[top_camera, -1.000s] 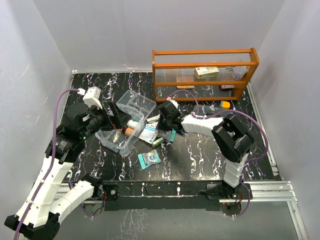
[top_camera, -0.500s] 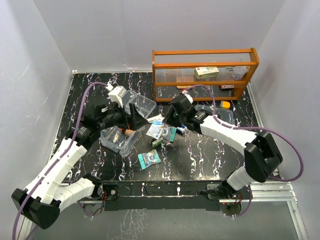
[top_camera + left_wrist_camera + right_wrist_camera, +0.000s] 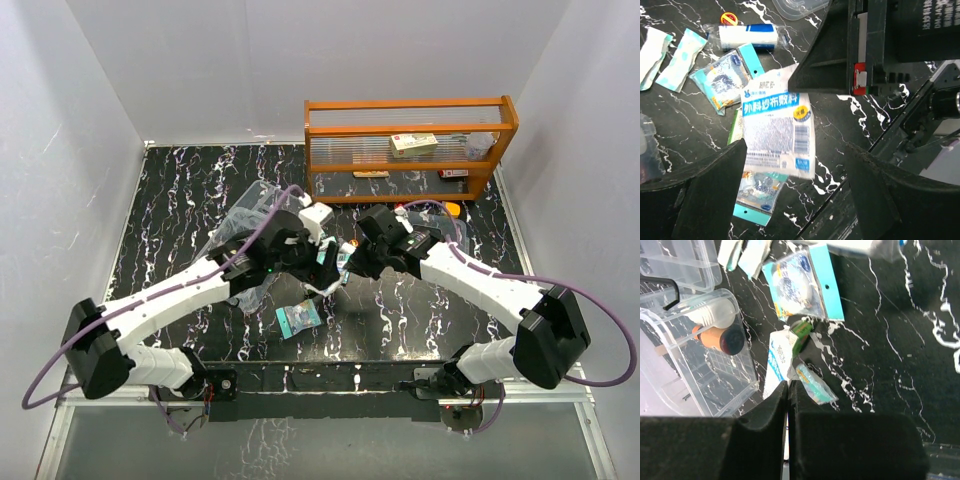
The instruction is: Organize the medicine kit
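Left gripper (image 3: 795, 197) gapes over one white packet (image 3: 775, 127); right gripper (image 3: 788, 400) is pinched closed beside the medicine kit (image 3: 715, 375), which holds two bottles (image 3: 715, 315).

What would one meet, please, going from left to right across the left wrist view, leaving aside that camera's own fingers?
two sachets → teal packet → white packet → right arm. The blue-banded roll and the lower packets overlap these, so they are left out.

Plain white walls (image 3: 200, 70) enclose a black, seemingly marble-patterned table (image 3: 180, 195); orange rack (image 3: 410, 104) stands rear right.
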Available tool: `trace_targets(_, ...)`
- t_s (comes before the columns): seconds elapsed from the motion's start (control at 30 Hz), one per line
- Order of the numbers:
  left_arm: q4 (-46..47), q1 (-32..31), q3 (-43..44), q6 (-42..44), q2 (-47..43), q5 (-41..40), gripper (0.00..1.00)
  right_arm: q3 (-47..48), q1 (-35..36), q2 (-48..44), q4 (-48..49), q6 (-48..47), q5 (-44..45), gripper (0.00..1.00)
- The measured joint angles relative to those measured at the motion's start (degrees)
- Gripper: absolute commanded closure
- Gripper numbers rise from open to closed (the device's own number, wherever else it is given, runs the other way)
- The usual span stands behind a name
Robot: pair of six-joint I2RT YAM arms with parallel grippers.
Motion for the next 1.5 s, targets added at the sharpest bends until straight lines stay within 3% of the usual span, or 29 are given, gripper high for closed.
trace_targets(0.33, 3.08, -3.65, -0.11, -0.55, 5.77, -2.82, 0.36, -0.22, 0.02, -0.15, -3.17, 9.25, -5.77, 1.0)
trace_targets(0.53, 5.14, -4.28, -3.87, 0.92, 4.09, -3.1, 0.34, -1.01, -0.37, 0.81, -4.0, 13.16, -10.25, 1.0)
trace_targets(0.7, 6.56, -5.22, -9.44, 4.9, 0.63, -3.06, 0.29, -2.21, -1.29, 1.79, -4.26, 14.47, -13.62, 1.0)
trace_targets(1.17, 16.61, -7.89, -18.34, 22.99, -5.84, 5.42, 0.32, -8.48, -5.64, 0.31, -2.1, 16.02, -26.91, 1.0)
trace_targets(1.3, 17.03, -8.28, -18.38, 26.6, -5.84, 5.81, 0.43, -8.61, -6.36, -0.31, -1.33, 16.83, -29.11, 1.0)
trace_targets(1.5, 17.4, -8.33, -18.99, 29.53, -5.88, 3.69, 0.77, -8.76, -7.72, -1.16, -0.28, 17.55, -31.32, 0.99)
